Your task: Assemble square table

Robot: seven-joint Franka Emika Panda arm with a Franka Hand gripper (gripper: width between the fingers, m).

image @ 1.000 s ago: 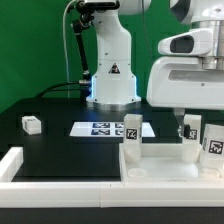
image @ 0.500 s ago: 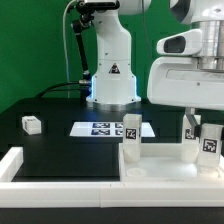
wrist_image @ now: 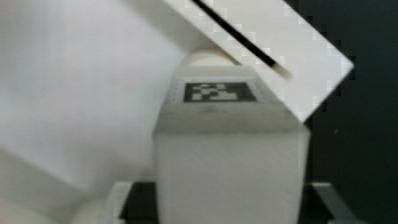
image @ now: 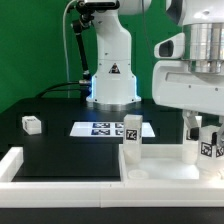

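The gripper (image: 205, 140) was closed on an upright table leg (wrist_image: 222, 150) (long axis vertical, directly beneath the wrist), above the square panel (image: 160, 168).

Arm lowered, tool (image: 198, 134) pointing down, clamped on leg (wrist_image: 222, 150)

Square panel (image: 165, 168) past the exterior view's right edge; leg (wrist_image: 222, 170) and tag (wrist_image: 221, 92) blurry in wrist view

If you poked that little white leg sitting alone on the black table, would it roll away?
Probably not: the little leg looks blocky with flat sides, so it would likely slide, not roll. It sits low on the table, so tipping seems unlikely. Small and plastic-looking, it's probably light.
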